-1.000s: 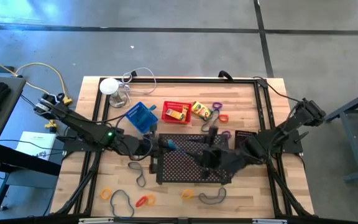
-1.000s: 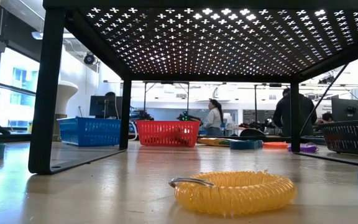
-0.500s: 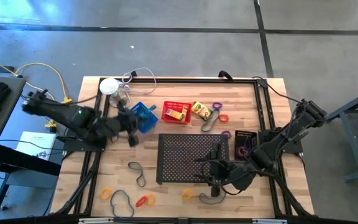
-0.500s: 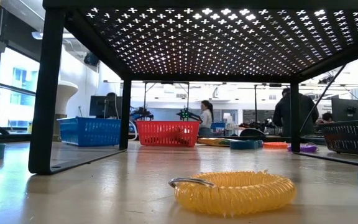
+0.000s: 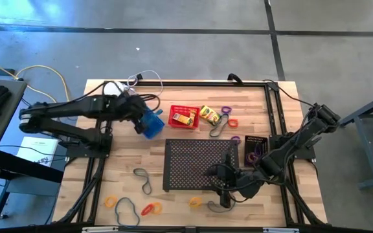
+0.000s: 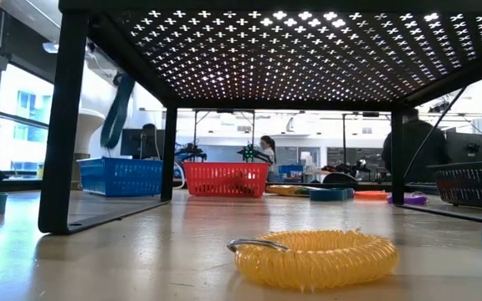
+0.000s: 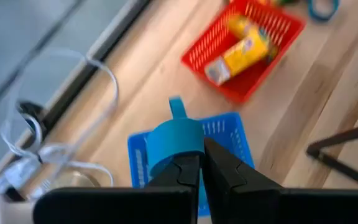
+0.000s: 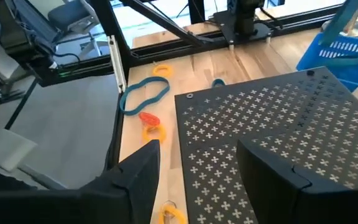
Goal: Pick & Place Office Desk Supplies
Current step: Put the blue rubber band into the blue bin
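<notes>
A teal rubber band sits pinched between the pressed-together fingers (image 7: 185,177) of the left tool (image 5: 138,123), which hangs over the blue basket (image 5: 151,123) at the back left of the tabletop (image 5: 186,200). Just behind that basket lie a white disc (image 5: 112,89) and a clear cable (image 5: 141,77).

Next along comes the red basket (image 5: 183,117), with a yellow crayon box (image 5: 184,119) lying inside it. A second crayon box (image 5: 210,115) rests on the wood just right of that basket, near a purple band (image 5: 226,110), an orange band (image 5: 232,122) and a dark band (image 5: 217,128).

At mid-tabletop stands the black perforated tray (image 5: 196,162). Along the front edge, loose bands lie scattered: a yellow one (image 5: 111,202), a large dark one (image 5: 127,211), a red-and-orange pair (image 5: 151,208) and another yellow coil (image 5: 195,202). A dark band (image 5: 142,178) lies left of the tray.

The right tool (image 5: 223,188) hovers at the tray's front right corner, fingers (image 8: 272,168) spread and holding nothing; a dark band (image 5: 222,206) lies on the wood just in front of it. Farther right, the black basket (image 5: 255,147) holds a purple band (image 5: 258,149).
</notes>
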